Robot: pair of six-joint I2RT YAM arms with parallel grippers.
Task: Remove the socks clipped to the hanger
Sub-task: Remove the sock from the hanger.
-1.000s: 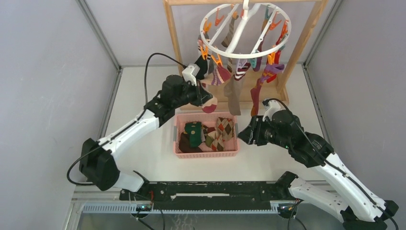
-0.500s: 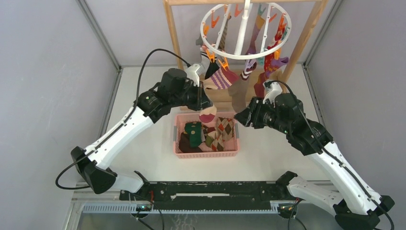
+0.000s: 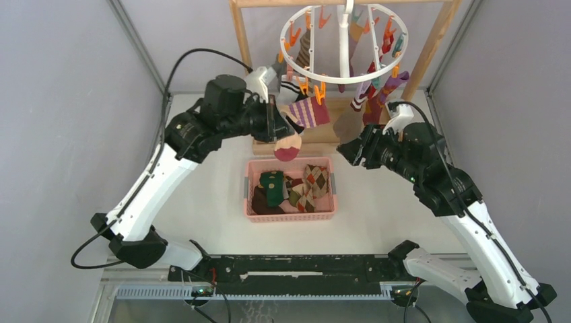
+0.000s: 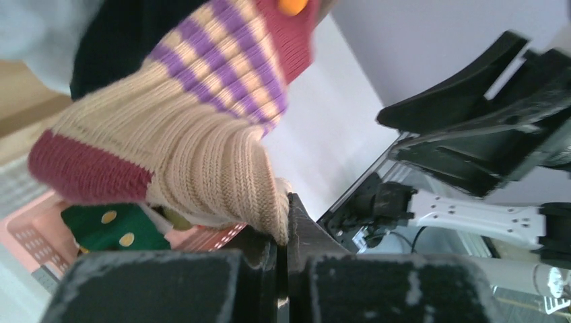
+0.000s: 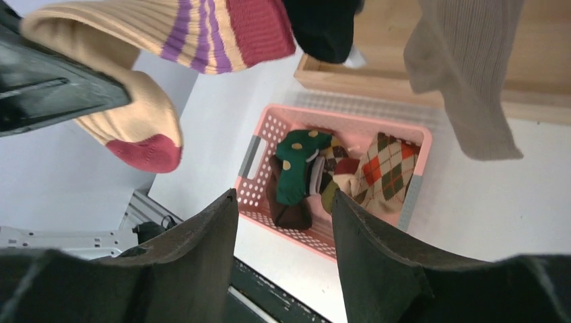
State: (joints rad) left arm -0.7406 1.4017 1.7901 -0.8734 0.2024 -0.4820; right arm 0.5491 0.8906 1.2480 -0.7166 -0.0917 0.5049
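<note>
purple-striped cream sock (image 4: 202, 134), pink basket (image 3: 289, 217)

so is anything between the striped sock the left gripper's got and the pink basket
Nothing visible does. The striped sock, pinched in the shut left gripper, hangs just beyond the far rim of the pink basket. Only the orange clip at its cuff seems to hold it; the open right gripper stands off to the right.

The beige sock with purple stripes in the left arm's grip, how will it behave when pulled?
The striped sock is probably floppy: it bends and droops around the left gripper. Its ribbed knit looks stretchy, so it may lengthen before the orange clip at its cuff lets go. It seems light, likely dropping limp into the pink basket.
</note>
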